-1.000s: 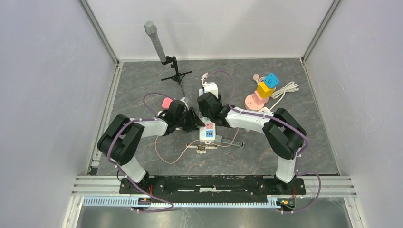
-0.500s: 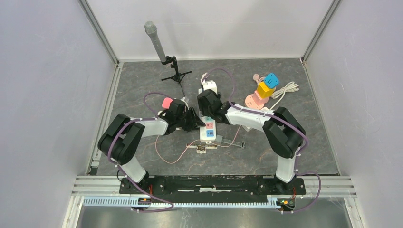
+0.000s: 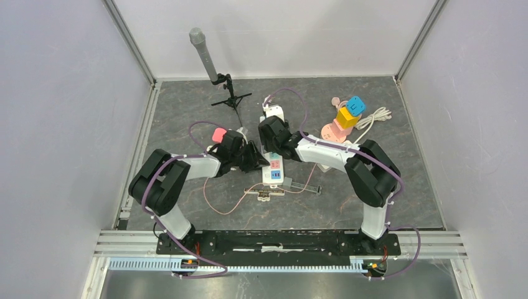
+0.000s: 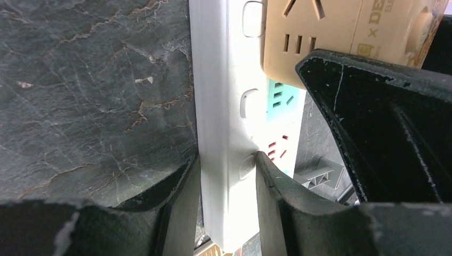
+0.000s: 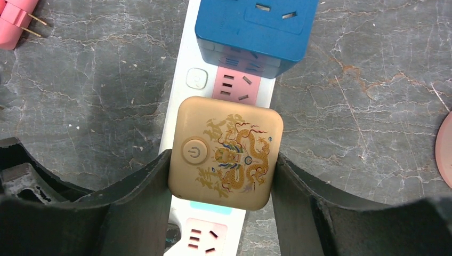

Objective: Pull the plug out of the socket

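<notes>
While the left gripper point(image 4: 226, 173) holds the base down, the right one takes the part to be pulled; that seems to be how the work is shared. In the left wrist view, the left gripper's two black fingers point(image 4: 178, 186) close on the near end of a white power strip point(image 4: 221, 80), pinching the edge that carries the small switches. One finger sits against the strip's outer side and the other on its face. This grip probably keeps the strip flat on the grey stone-patterned table point(image 5: 80, 80) so it does not rise with the plug.

Further along the strip, beyond those fingers, sits the plug point(image 5: 224, 153), a beige rounded square with a gold dragon and a power button on top. The right gripper point(image 5: 223, 162) comes down over it, and its two fingers press against the plug's left and right sides, with the plug held between them. The plug appears to be seated in its socket, not yet lifted free.

Just past the right fingertips is an empty socket, and a blue adapter point(image 5: 256, 26) occupies the next one. A loose pink plug point(image 5: 13, 16) lies on the table well off to their left.
</notes>
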`<state>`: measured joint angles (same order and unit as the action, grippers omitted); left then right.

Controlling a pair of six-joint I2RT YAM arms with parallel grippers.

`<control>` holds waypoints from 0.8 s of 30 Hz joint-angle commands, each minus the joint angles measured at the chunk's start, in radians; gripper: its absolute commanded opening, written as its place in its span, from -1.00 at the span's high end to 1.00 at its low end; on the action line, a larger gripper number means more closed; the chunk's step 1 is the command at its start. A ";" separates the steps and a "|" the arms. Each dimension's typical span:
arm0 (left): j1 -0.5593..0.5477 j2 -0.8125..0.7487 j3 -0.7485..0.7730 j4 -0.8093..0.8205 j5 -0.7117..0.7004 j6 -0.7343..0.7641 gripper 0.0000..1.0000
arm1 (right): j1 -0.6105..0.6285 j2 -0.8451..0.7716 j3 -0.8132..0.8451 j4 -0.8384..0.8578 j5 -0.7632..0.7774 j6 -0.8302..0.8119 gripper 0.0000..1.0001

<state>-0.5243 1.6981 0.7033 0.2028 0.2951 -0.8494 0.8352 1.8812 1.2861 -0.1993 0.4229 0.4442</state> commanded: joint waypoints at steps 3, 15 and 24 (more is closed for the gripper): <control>-0.013 0.127 -0.069 -0.190 -0.235 0.065 0.40 | 0.062 -0.152 0.018 0.076 -0.166 0.031 1.00; -0.013 0.150 -0.068 -0.185 -0.238 0.067 0.47 | 0.054 -0.177 0.001 0.064 -0.114 -0.015 1.00; -0.013 0.159 -0.070 -0.175 -0.232 0.061 0.49 | 0.092 -0.117 0.027 0.046 -0.110 -0.011 1.00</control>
<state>-0.5343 1.7161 0.7010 0.2356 0.3187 -0.8509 0.8188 1.8168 1.2213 -0.1898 0.3969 0.4480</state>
